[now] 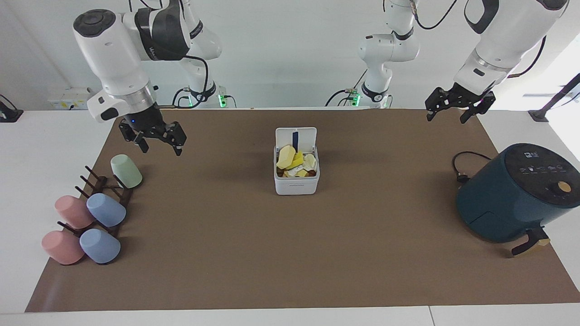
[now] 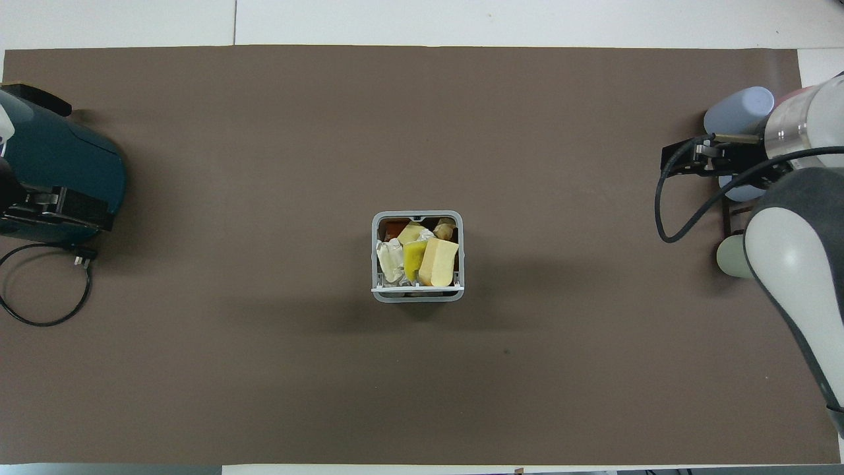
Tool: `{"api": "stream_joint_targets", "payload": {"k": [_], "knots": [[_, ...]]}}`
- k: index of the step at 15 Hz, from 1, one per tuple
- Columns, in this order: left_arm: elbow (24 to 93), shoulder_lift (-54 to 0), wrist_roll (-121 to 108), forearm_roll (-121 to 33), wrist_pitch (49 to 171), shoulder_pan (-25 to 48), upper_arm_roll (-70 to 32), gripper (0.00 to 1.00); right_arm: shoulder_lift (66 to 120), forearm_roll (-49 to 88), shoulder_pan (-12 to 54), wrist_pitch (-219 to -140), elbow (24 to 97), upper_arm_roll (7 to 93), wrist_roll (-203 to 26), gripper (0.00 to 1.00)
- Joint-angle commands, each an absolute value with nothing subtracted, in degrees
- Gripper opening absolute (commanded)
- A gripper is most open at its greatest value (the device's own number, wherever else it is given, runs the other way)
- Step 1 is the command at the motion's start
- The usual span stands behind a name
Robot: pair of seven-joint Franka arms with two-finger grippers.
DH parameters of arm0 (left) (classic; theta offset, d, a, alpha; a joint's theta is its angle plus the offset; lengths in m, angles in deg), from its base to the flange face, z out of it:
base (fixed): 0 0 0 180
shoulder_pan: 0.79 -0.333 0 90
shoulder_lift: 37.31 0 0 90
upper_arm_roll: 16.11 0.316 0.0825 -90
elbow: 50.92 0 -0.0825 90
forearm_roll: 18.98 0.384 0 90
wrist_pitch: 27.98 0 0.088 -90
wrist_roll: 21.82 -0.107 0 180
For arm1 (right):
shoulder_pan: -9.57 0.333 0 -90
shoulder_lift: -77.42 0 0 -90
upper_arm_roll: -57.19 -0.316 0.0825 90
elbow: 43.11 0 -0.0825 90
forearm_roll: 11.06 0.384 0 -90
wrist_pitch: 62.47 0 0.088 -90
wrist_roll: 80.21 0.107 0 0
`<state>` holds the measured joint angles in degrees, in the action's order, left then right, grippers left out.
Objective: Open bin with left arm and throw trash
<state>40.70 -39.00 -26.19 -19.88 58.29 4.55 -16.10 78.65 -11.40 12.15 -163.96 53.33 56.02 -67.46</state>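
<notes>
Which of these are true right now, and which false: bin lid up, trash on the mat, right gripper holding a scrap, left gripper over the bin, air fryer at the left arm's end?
1. The bin has its lid up. True.
2. The trash lies on the mat beside the bin. False: it sits inside the bin.
3. The right gripper holds a scrap. False: it is open and empty, up in the air by the cup rack.
4. The left gripper is over the bin. False: it waits, open, near the left arm's end of the table.
5. The air fryer stands at the left arm's end. True.
</notes>
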Motion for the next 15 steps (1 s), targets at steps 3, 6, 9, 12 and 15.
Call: {"api": "stream_joint_targets", "payload": {"k": [3,6,9,12,15], "knots": [[44.1,-41.2,-25.4,-18.6,61.3,4.7,-16.2,1.00,80.3,-12.6,10.3,-151.9,44.3,55.2,-68.4,1.00],[44.0,-41.2,-25.4,-18.6,61.2,4.7,-16.2,1.00,78.7,-11.9,9.7,-151.3,45.9,55.2,-68.2,1.00],[44.0,-41.2,-25.4,-18.6,61.0,4.8,-16.2,1.00,78.1,-11.6,9.9,-151.1,47.1,55.1,-68.2,1.00],[44.0,-41.2,-25.4,-18.6,60.9,4.8,-16.2,1.00,77.9,-11.6,9.8,-151.1,47.3,55.1,-68.3,1.00],[44.0,-41.1,-25.4,-18.6,60.8,4.8,-16.2,1.00,76.7,-11.6,9.8,-151.1,48.9,55.1,-69.2,1.00]]}}
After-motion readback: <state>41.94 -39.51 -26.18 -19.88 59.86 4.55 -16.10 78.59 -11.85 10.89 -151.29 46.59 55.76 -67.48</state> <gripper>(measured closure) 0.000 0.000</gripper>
